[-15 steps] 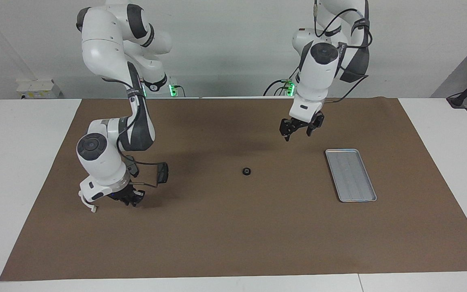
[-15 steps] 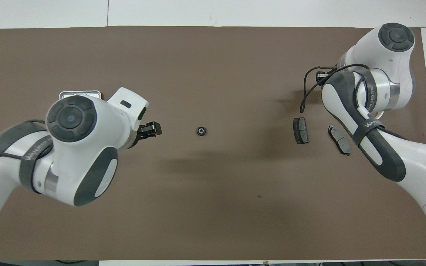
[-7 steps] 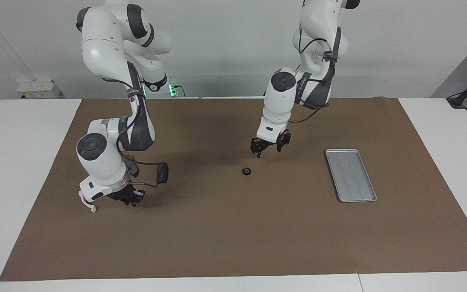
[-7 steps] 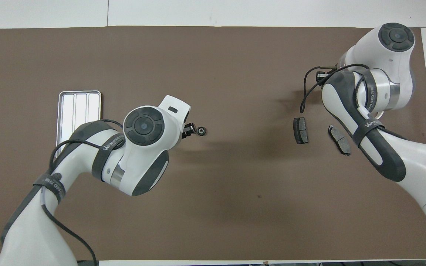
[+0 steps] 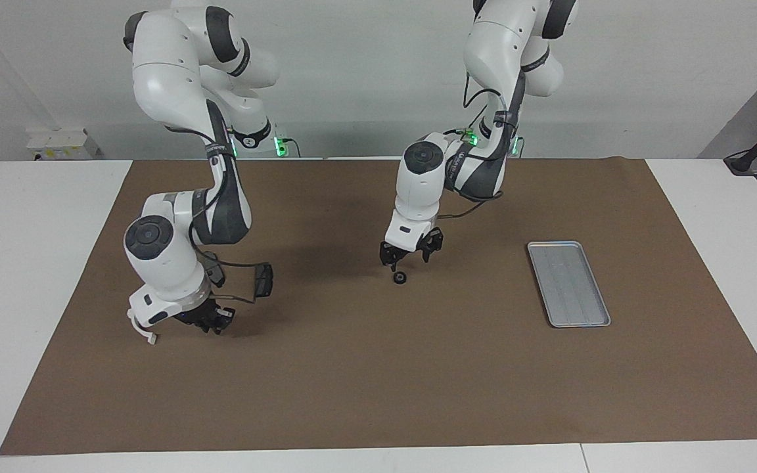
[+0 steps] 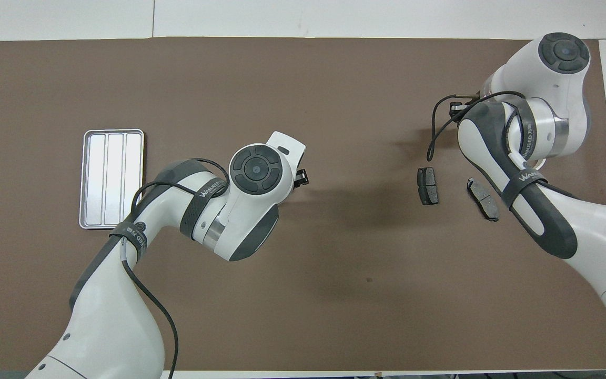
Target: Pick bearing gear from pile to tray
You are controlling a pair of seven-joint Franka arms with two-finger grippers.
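Facing view: left hand (image 5: 407, 257) spread wide just above bearing gear (image 5: 399, 278); untouched.

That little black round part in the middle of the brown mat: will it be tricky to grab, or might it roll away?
The bearing gear looks like a squat ring lying flat, so it probably stays put rather than rolling. It seems rigid, likely metal and heavy for its size. Being so small under the left gripper, whose jaws stand open just above it, a slightly off-centre pinch could perhaps nudge it sideways across the mat.
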